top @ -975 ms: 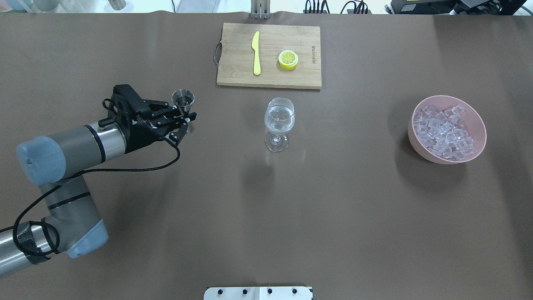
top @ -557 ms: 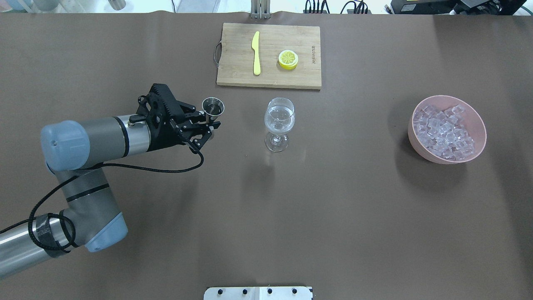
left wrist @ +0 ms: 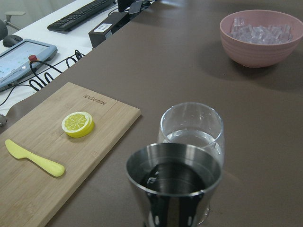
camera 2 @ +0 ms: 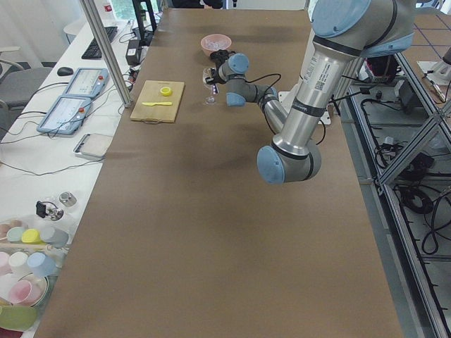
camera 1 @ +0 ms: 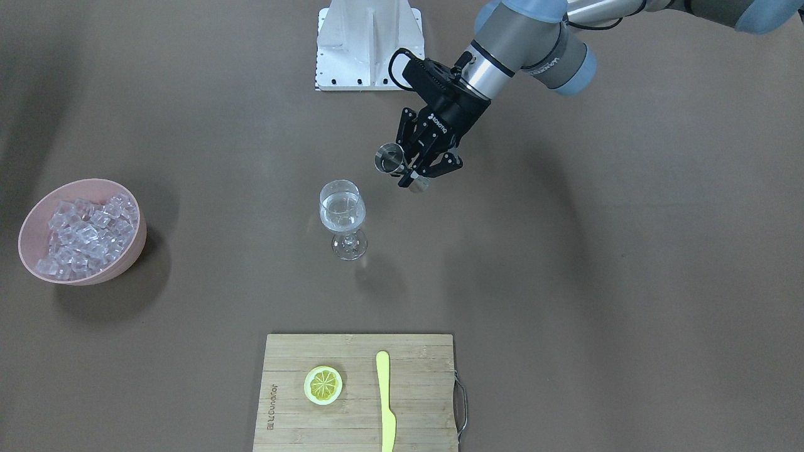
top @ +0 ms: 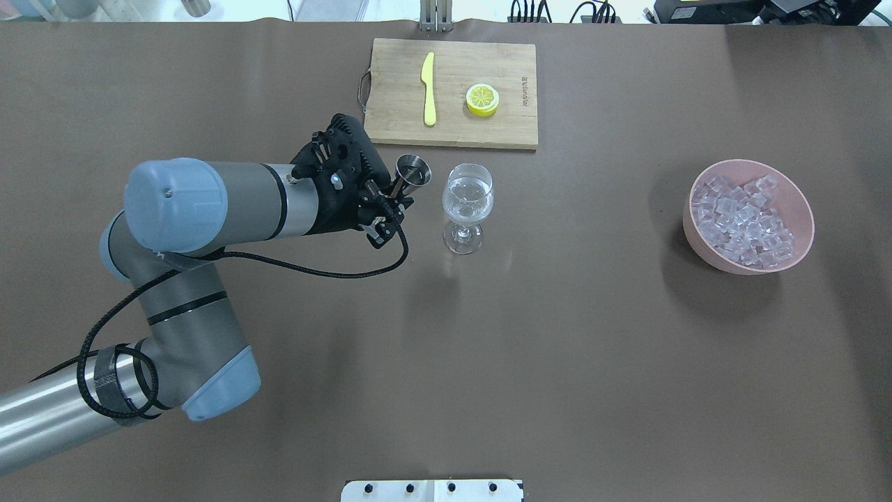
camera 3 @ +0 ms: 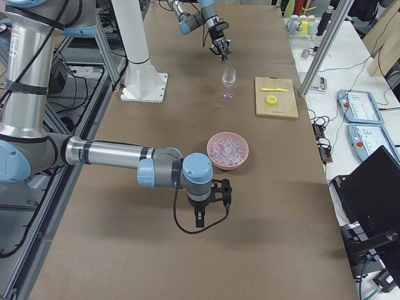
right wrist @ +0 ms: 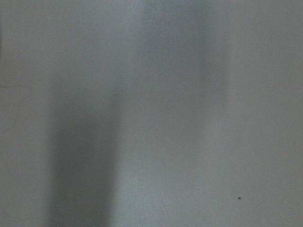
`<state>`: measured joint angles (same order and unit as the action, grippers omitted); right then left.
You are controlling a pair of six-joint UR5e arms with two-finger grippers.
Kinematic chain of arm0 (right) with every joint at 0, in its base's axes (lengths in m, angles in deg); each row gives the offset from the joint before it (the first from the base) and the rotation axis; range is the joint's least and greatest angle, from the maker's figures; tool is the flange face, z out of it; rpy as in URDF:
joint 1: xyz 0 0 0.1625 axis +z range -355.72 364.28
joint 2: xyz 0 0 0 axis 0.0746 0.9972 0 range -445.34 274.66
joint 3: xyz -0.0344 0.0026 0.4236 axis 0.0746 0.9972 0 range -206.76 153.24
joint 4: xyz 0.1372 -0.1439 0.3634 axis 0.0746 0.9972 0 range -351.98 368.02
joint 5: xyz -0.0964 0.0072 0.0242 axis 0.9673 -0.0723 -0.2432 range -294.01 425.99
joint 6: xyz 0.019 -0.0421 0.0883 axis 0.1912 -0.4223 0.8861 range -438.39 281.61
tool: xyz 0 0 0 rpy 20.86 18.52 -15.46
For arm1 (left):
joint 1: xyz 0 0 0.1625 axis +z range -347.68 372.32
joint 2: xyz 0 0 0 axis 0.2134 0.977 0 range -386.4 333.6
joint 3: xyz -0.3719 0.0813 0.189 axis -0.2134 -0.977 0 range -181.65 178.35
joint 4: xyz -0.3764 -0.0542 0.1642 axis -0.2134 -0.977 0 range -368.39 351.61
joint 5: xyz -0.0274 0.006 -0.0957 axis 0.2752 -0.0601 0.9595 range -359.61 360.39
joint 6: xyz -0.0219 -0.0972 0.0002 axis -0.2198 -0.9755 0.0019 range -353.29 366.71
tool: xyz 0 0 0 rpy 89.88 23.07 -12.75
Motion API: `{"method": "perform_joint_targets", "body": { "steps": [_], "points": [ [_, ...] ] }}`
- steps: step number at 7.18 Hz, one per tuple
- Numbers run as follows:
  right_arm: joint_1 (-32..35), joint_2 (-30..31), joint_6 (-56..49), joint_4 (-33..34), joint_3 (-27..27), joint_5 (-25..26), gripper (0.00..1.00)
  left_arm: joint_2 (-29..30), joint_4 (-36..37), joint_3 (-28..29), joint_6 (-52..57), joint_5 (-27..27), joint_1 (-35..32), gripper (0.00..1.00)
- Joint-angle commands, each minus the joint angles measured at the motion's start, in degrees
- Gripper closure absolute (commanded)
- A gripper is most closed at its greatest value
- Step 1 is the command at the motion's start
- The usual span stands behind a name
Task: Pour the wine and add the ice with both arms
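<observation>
My left gripper (top: 391,203) is shut on the waist of a steel jigger (top: 412,171), held above the table just left of the clear stemmed glass (top: 467,199). In the left wrist view the jigger (left wrist: 174,184) looks dark inside, and the glass (left wrist: 191,130) stands right behind it with some clear liquid inside. The ice (top: 744,217) is heaped in a pink bowl (top: 798,189) far to the right. My right gripper (camera 3: 207,211) hangs well above the table to the right of that bowl, seen only in the exterior right view. It is open.
A wooden cutting board (top: 481,132) lies behind the glass with a yellow knife (top: 428,87) and a lemon slice (top: 482,99) on it. The white base block (camera 1: 369,47) sits at the robot's edge of the table. The right wrist view is only grey blur.
My left arm has swung right and slightly farther across the table with the jigger in its grip, from well left of the glass to right beside it. Glass, bowl and board have not moved.
</observation>
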<state>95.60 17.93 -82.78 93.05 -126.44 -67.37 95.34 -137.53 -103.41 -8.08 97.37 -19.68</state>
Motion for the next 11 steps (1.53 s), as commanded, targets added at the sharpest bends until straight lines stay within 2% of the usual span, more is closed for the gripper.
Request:
{"method": "perform_joint_targets", "body": {
  "steps": [1, 3, 6, 11],
  "points": [
    [0.18, 0.00, -0.09, 0.05, 0.28, 0.03, 0.00, 3.50, 6.70, 0.33, 0.54, -0.04, 0.19, 1.00],
    [0.35, 0.26, 0.00, -0.03, 0.28, -0.06, 0.00, 4.11, 9.51, 0.42, 2.30, -0.04, 0.19, 1.00],
    [0.53, 0.27, 0.00, -0.04, 0.45, -0.14, 0.00, 8.33, 17.76, 0.42, 2.39, -0.12, 0.28, 1.00],
    [0.53, 0.18, 0.00, -0.04, 0.72, -0.14, 0.00, 11.67, 29.36, 0.51, 4.76, -0.30, 0.45, 1.00]
  ]
}}
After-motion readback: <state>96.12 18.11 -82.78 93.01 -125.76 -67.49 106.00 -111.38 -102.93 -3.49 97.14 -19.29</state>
